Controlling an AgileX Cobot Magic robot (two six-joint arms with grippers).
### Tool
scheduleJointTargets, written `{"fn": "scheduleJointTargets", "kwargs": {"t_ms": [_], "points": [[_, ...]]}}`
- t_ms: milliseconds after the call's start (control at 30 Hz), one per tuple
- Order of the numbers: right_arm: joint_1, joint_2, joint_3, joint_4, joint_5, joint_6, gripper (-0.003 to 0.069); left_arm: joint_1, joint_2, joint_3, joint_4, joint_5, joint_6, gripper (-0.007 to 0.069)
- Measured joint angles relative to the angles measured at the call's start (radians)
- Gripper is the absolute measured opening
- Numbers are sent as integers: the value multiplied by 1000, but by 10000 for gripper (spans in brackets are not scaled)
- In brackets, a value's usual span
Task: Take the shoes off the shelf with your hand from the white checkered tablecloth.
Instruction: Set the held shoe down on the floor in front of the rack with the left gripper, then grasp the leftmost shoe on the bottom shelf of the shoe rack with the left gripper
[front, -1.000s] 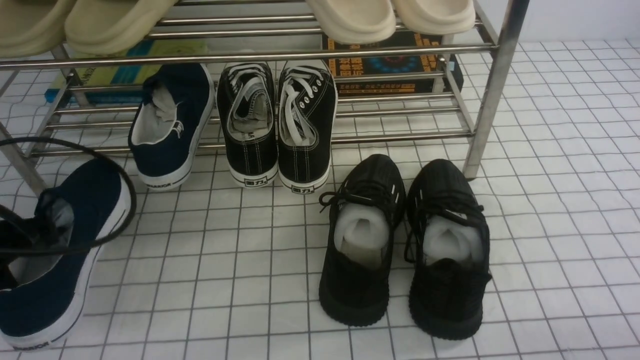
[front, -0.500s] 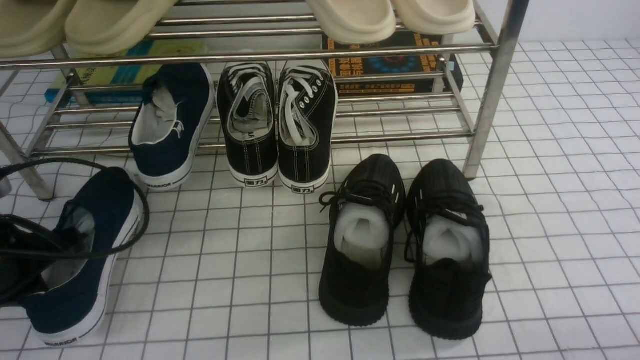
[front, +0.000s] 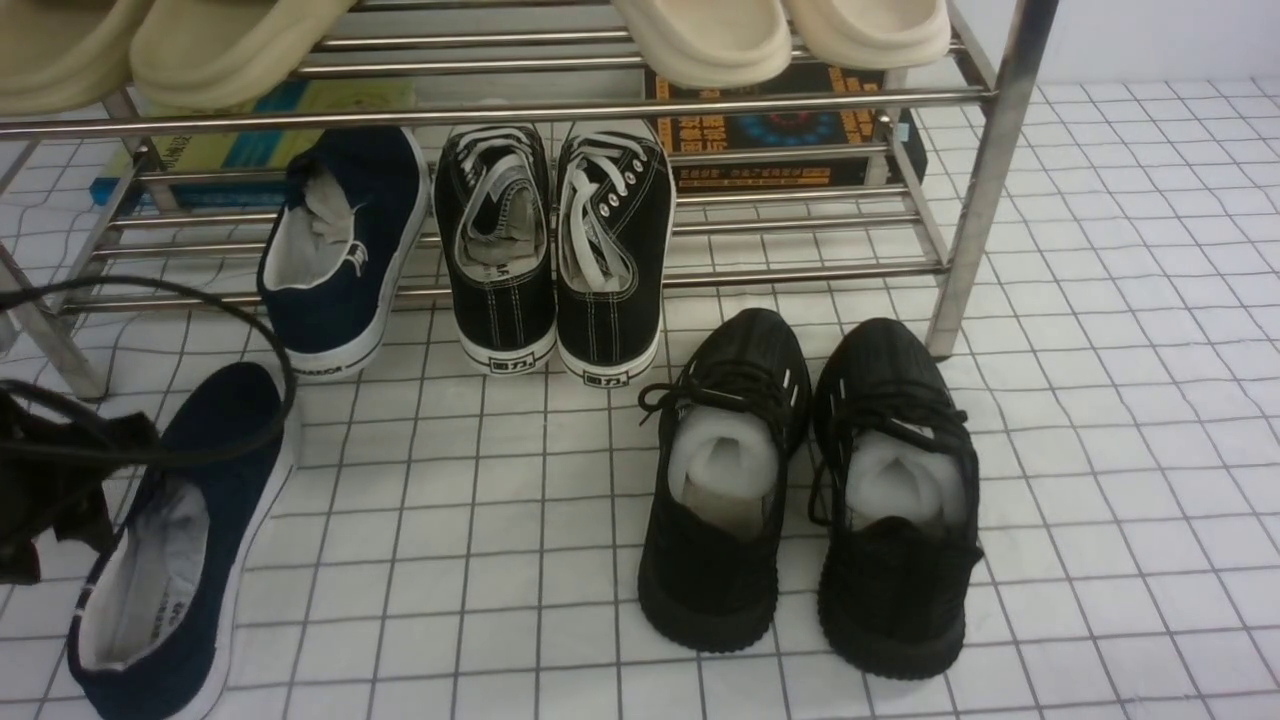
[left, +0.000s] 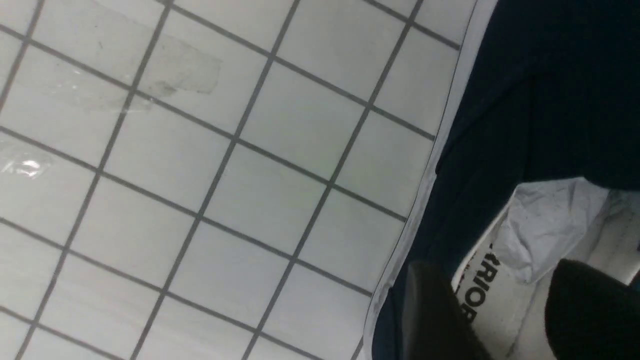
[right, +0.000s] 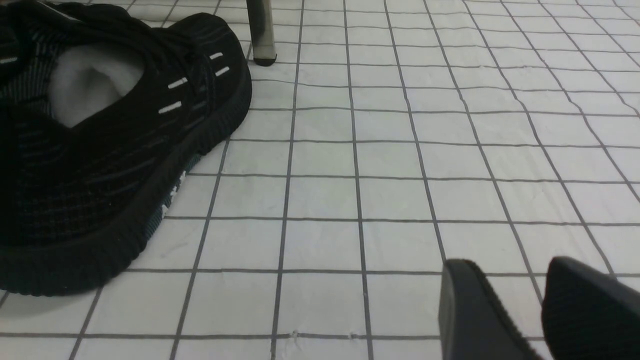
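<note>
- one navy slip-on lies on the white checkered tablecloth; its mate sits on the lower tier of the shelf.
- left gripper jaws gape over the lying shoe's rim, gripping nothing; right gripper jaws open, empty.
- likely next: lift clear and reach for the mate's heel.

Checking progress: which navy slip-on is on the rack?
The navy slip-on propped on the shelf beside the laced canvas pair; its mate lies on the tablecloth by the left gripper.
</note>
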Motion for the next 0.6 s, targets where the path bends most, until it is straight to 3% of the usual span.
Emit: {"fn": "scheduleJointTargets", "kwargs": {"t_ms": [267, 600], "points": [[0, 0, 0, 0, 0, 0, 239, 0, -47, -83, -5, 118, 0, 323], [0, 0, 0, 0, 0, 0, 239, 0, -152, -84, -18, 189, 18, 24]]}}
